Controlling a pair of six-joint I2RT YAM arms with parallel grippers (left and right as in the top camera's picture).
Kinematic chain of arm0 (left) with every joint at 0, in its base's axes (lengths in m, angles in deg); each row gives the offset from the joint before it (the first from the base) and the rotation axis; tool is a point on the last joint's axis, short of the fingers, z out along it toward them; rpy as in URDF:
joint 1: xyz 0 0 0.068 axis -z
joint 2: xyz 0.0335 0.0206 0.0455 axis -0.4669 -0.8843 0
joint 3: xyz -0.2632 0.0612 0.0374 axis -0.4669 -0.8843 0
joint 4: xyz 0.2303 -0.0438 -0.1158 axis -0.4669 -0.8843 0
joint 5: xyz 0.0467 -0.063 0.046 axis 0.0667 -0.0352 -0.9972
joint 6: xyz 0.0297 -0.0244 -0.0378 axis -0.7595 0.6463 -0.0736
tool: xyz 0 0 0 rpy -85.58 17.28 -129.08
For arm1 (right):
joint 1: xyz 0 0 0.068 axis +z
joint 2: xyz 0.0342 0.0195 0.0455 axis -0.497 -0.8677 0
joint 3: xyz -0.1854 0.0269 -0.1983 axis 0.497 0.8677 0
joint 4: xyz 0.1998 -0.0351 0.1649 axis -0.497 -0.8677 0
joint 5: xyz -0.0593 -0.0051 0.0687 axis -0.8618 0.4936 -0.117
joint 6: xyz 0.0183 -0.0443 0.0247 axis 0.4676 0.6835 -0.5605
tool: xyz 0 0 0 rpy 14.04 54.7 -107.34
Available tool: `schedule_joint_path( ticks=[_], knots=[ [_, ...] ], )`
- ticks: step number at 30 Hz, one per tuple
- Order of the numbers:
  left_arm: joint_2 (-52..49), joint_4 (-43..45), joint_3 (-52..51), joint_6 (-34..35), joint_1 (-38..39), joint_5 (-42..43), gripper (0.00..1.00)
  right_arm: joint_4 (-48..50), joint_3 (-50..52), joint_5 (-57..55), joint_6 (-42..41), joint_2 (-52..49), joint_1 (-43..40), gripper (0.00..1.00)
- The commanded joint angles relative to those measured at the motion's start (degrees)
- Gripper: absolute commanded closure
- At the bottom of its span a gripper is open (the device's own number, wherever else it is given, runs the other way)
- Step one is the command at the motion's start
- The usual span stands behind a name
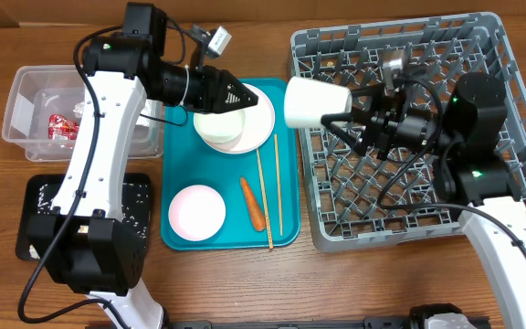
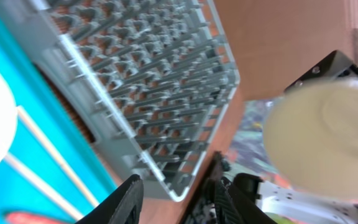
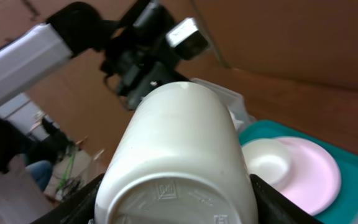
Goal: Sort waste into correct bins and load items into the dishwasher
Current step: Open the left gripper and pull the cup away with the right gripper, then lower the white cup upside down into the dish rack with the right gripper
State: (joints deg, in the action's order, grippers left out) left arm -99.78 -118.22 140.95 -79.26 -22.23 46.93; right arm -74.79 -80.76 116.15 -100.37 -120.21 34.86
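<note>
Sideways small white cup (image 3: 179,137) is sitting clamped in the right claw (image 1: 341,108), probably light, stiff and slippery; a mid-body hold is looking soundest.

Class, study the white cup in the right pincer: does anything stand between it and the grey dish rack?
Nothing visible does. The right pincer holds the cup over the left edge of the rack, and the pegs nearby look bare. The left pincer hangs open over the plate on the teal tray, aside.
</note>
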Motion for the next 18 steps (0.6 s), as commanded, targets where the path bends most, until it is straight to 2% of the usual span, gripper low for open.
schedule_joint_path(
  ticks=[1, 3, 6, 10, 15, 18],
  knots=[
    [-0.6, -0.2, 0.1, 3.1, -0.1, -8.8, 0.6, -5.2, -1.3, -10.7, 2.4, 1.0, -2.6, 0.67],
    [-0.6, -0.6, 0.1, 3.4, -0.1, -11.4, 0.6, -10.1, -1.4, -17.3, 4.2, 1.0, -3.9, 0.67],
    [-0.6, -1.1, 0.1, 3.8, -0.1, -15.4, 0.6, -20.2, -4.1, -32.9, 6.3, 1.0, -5.7, 0.7],
    [-0.6, -1.0, 0.1, 5.9, -0.1, -19.9, 0.6, -32.0, -12.4, -46.6, 6.4, 1.0, -5.9, 0.7],
    [-0.6, -0.7, 0.1, 9.2, 0.0, -26.3, 0.6, -46.3, -22.1, -56.2, 6.4, 1.0, -4.5, 0.73],
    [-0.6, -0.4, 0.1, 11.6, 0.1, -30.1, 0.6, -53.2, -24.5, -59.8, 6.0, 0.9, -3.6, 0.75]
  ],
)
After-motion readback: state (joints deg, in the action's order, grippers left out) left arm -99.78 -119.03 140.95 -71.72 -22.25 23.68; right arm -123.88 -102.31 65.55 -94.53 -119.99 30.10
